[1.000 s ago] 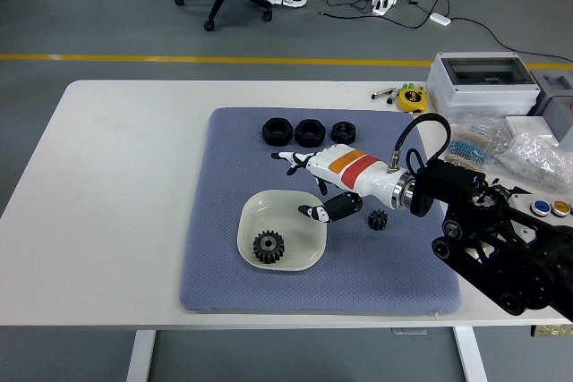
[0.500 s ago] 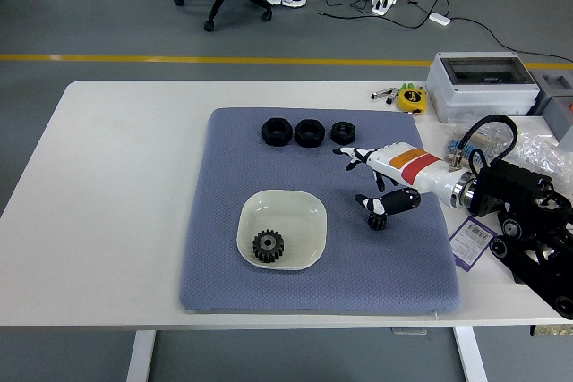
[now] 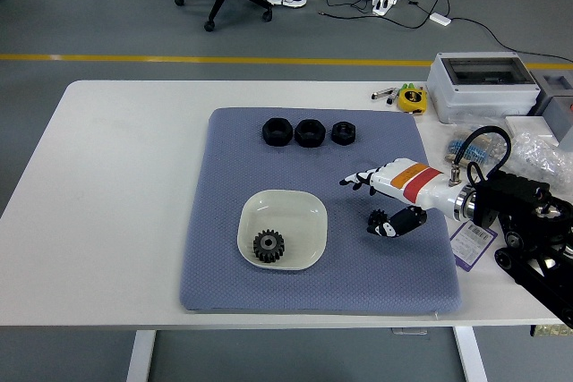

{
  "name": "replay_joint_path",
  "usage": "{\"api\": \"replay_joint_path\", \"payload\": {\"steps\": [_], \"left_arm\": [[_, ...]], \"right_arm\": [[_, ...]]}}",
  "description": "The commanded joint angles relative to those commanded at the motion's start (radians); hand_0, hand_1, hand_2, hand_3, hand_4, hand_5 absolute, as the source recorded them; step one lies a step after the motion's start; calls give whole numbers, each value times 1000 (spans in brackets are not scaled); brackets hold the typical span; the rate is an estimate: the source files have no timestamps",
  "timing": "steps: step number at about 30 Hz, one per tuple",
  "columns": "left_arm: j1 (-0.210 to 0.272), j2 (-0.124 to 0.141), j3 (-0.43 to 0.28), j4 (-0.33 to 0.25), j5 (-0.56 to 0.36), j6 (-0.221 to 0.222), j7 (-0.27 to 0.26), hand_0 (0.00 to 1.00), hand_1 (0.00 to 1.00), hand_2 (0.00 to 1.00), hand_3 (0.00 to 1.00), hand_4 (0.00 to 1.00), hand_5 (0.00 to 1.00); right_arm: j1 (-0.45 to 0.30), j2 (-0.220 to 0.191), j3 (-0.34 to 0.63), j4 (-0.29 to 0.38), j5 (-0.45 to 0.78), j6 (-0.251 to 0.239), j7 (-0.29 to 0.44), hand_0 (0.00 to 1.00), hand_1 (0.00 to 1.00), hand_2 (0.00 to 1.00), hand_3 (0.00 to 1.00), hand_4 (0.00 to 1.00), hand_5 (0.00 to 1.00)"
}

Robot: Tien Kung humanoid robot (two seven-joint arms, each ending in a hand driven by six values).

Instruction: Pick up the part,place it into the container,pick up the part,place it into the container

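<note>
A white bowl (image 3: 303,206) sits on the grey-blue mat (image 3: 224,221) and holds a large black gear (image 3: 268,245). A small black gear (image 3: 377,219) lies on the mat to the bowl's right. My right hand (image 3: 365,206) is white with black fingertips and reaches in from the right. It is open, with its fingers (image 3: 357,181) stretched out to the left past the small gear and its thumb (image 3: 399,221) right beside the gear. I cannot tell if the thumb touches it. Three black nuts (image 3: 309,131) lie in a row at the mat's far side.
A grey electrical box (image 3: 482,85) stands at the back right, with a yellow tape measure (image 3: 412,98) beside it. Clear bags of small parts (image 3: 537,151) and a label card (image 3: 472,242) lie at the right edge. An office chair stands on the floor beyond the table.
My right hand has pulled back from over the bowl to the right and come down next to the small gear. The large gear stays in the bowl.
</note>
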Motion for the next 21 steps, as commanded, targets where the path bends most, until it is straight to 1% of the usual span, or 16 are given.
{"api": "replay_joint_path", "payload": {"steps": [2, 3, 8, 9, 14, 15, 20, 21], "left_arm": [[-1, 0, 0, 0, -1, 0, 0, 671, 670, 663, 556, 629, 579], [-1, -1, 0, 0, -2, 0, 0, 671, 670, 662, 556, 629, 578], [-1, -1, 1, 0, -4, 0, 0, 671, 670, 662, 556, 629, 578], [-1, -2, 1, 0, -3, 0, 0, 672, 671, 663, 556, 628, 578], [-1, -1, 3, 0, -6, 0, 0, 672, 671, 663, 556, 628, 578], [-1, -1, 4, 0, -7, 0, 0, 672, 671, 662, 556, 627, 579], [-1, -2, 4, 0, -8, 0, 0, 672, 671, 662, 556, 627, 579], [-2, -1, 5, 0, -8, 0, 0, 672, 671, 662, 557, 625, 577]], "right_arm": [[0, 3, -2, -12, 0, -2, 1, 744, 708, 819, 908, 910, 257], [0, 4, -5, -18, 1, -3, 1, 735, 694, 787, 865, 907, 258], [0, 13, -11, -52, 9, -15, 1, 735, 694, 787, 865, 907, 258], [0, 15, -12, -58, 10, -18, 1, 671, 631, 727, 789, 897, 254], [3, 20, -10, -89, 8, -30, 1, 671, 631, 727, 789, 897, 254], [3, 20, -9, -92, 7, -32, 2, 569, 577, 667, 692, 840, 230], [7, 20, -17, -107, 16, -35, 9, 569, 577, 667, 692, 840, 230], [8, 21, -19, -112, 18, -36, 9, 504, 516, 583, 620, 730, 182]]}}
